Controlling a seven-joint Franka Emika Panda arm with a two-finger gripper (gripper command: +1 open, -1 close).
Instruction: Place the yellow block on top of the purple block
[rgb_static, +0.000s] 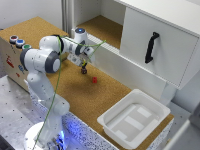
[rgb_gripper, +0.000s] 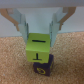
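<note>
1. The yellow block (rgb_gripper: 39, 46) bears dark marks: a bar on its upper face and a "T"-like mark, seen upside down, on the face toward the wrist camera.
2. The purple block (rgb_gripper: 42, 66) shows a small light mark on its front face, too blurred to read.
3. The yellow block is held clear above the purple block, over the cork counter (rgb_static: 75, 95).
4. Both are cubes, so neither has a long axis.
5. The fingers (rgb_gripper: 23, 26) flank the yellow block's upper part and pinch it.
6. In the exterior view the gripper (rgb_static: 84, 65) hangs over the purple block, near a small red cube (rgb_static: 94, 79).
7. A white bin (rgb_static: 134, 118) sits at the counter's end, toward the exterior view's right.
</note>
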